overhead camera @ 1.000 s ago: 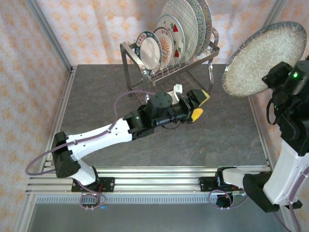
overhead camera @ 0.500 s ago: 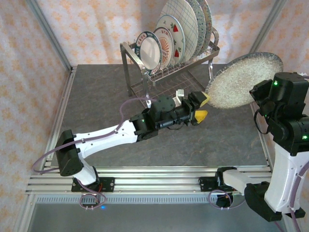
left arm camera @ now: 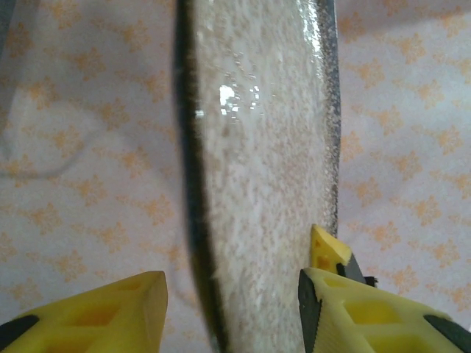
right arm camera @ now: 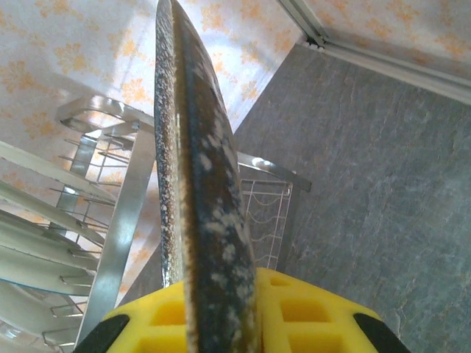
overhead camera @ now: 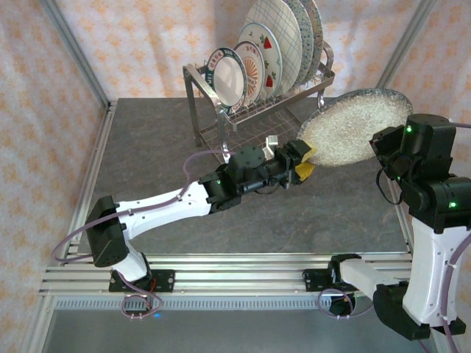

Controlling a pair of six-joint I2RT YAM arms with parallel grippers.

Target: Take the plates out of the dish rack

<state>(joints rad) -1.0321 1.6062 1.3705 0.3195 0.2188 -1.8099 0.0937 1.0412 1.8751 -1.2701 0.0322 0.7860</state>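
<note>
Apparently a hand-over. Speckled plate (overhead camera: 353, 126) hung in mid-air just right of the dish rack (overhead camera: 202, 77). Right gripper (right arm camera: 221, 309) was clamped on one rim, and left gripper (left arm camera: 232, 309) sat part-open astride the opposite rim. Next move, by my reading: left closes squarely before right lets go. Left pad contact was unclear. The racked plates (overhead camera: 254, 62) overlapped, so their count was uncertain.

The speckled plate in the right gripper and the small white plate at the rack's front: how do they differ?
The speckled plate is far larger than the small white plate. The speckled plate is held in the air by the right gripper; the small white plate stands in the dish rack. The speckled plate is flecked all over; the small white plate has a dark rim. Both are round.
</note>
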